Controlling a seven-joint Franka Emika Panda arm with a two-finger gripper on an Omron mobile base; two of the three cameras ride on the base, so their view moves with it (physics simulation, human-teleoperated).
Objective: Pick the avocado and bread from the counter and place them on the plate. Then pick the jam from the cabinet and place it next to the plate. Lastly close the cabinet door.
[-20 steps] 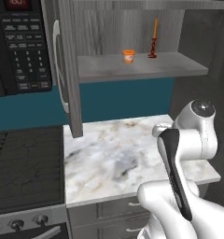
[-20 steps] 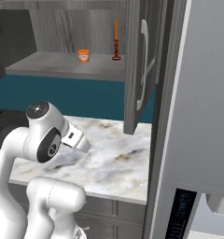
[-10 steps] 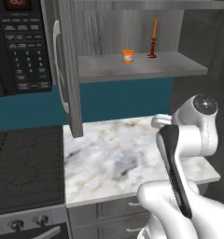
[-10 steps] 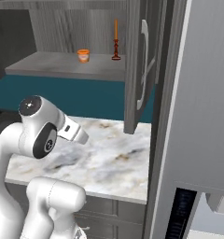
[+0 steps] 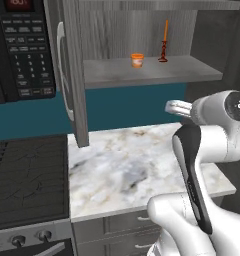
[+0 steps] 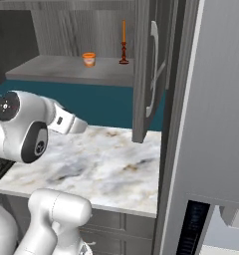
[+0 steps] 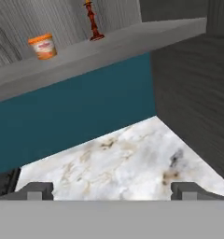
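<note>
The jam (image 5: 137, 60) (image 6: 89, 59) (image 7: 43, 46), a squat orange jar, stands on the shelf of the open cabinet (image 5: 152, 73). The cabinet door (image 5: 73, 75) (image 6: 143, 74) is swung wide open over the counter (image 5: 127, 170) (image 6: 101, 164) (image 7: 123, 156). My gripper (image 7: 112, 191) hovers above the marble, open and empty, well below and in front of the jam. The avocado, the bread and the plate are out of view.
A dark-red candlestick with an orange candle stands right of the jam. The black microwave (image 5: 22, 50) and stove (image 5: 27, 180) are to the left. A tall grey panel (image 6: 211, 124) walls the right side. Drawers (image 5: 122, 225) sit under the counter.
My arm's upper joint has shifted outward and slightly up, and the hand has lifted toward the cabinet. The jam and the door have not moved, and the jaws stay wide.
</note>
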